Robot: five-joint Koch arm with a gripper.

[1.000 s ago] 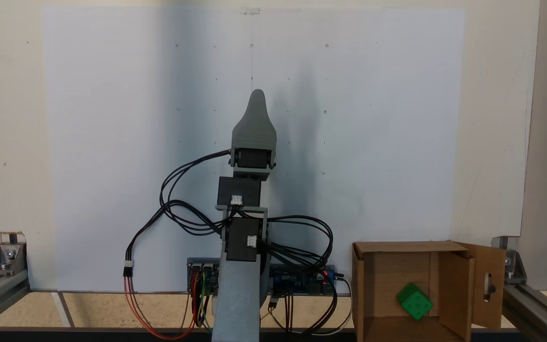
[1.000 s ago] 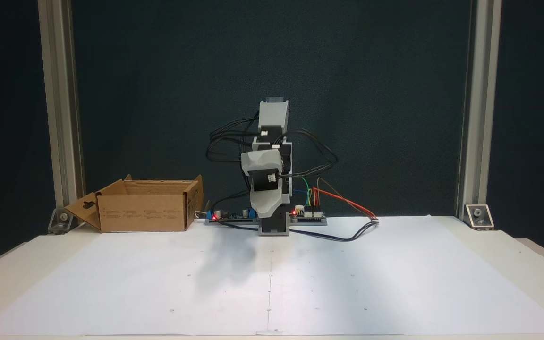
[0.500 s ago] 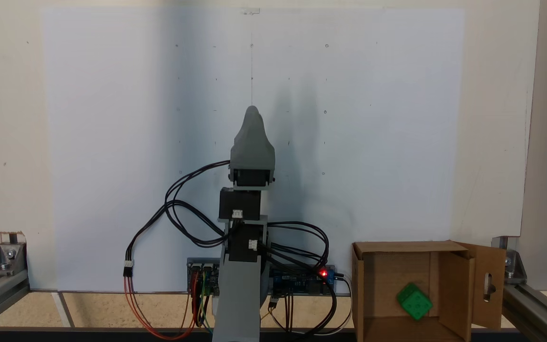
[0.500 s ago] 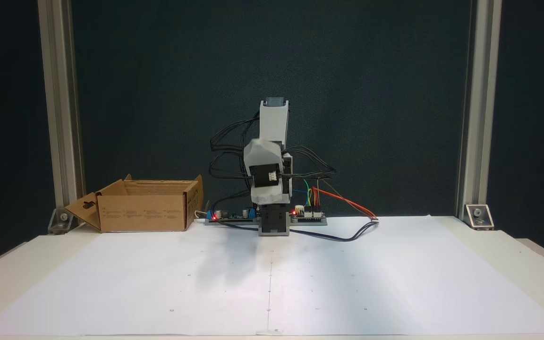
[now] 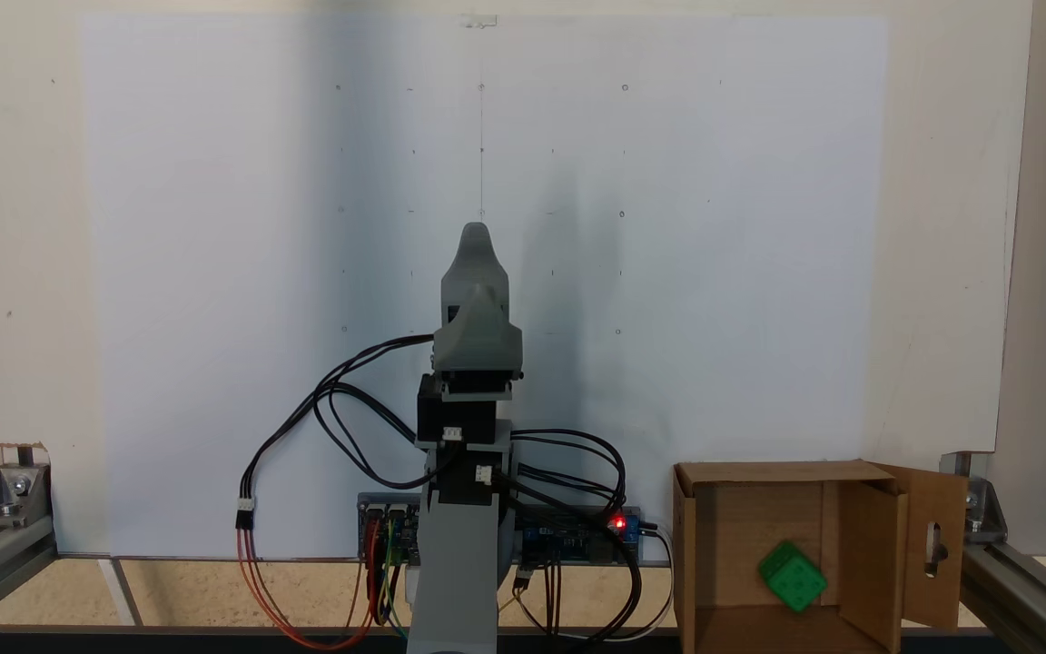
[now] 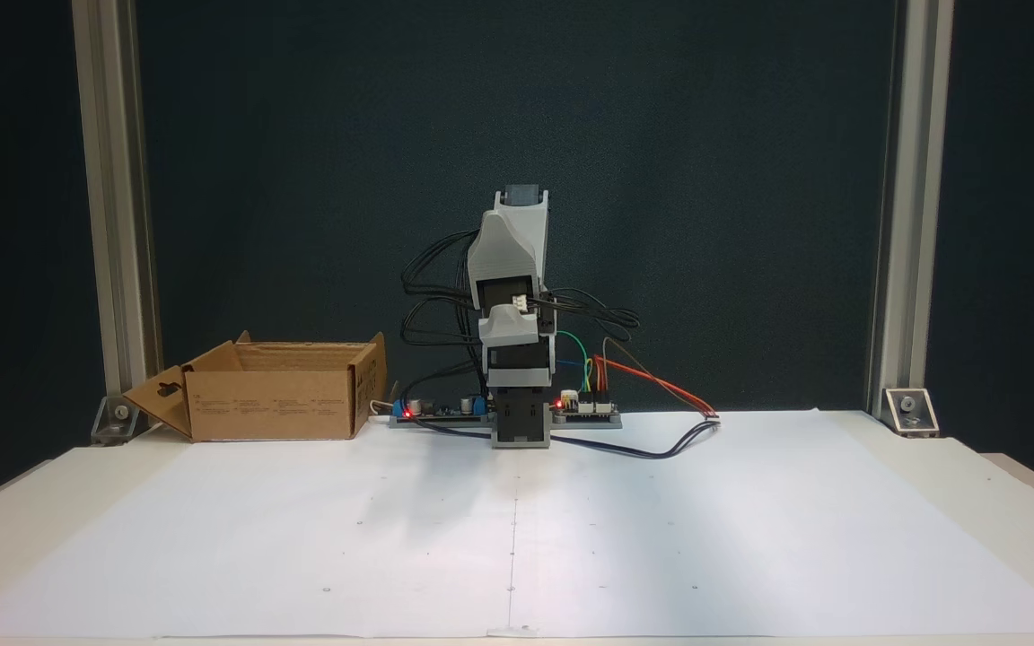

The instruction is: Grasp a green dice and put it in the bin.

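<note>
ok, green dice [image 5: 792,578] sits inside the bin [image 5: 693,545], at 4 o'clock well apart from the gripper [image 5: 476,238], whose jaws are part open.

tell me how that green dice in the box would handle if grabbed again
The green dice looks like rigid plastic, so probably stiff and light. Its flat faces should suit a pinch, though smooth sides might slip. It lies tilted in the bin, so a nudge could tumble it.

White sheet [image 6: 661,538] bare; bin [image 6: 275,404] at corner, probably only obstacle.
</note>
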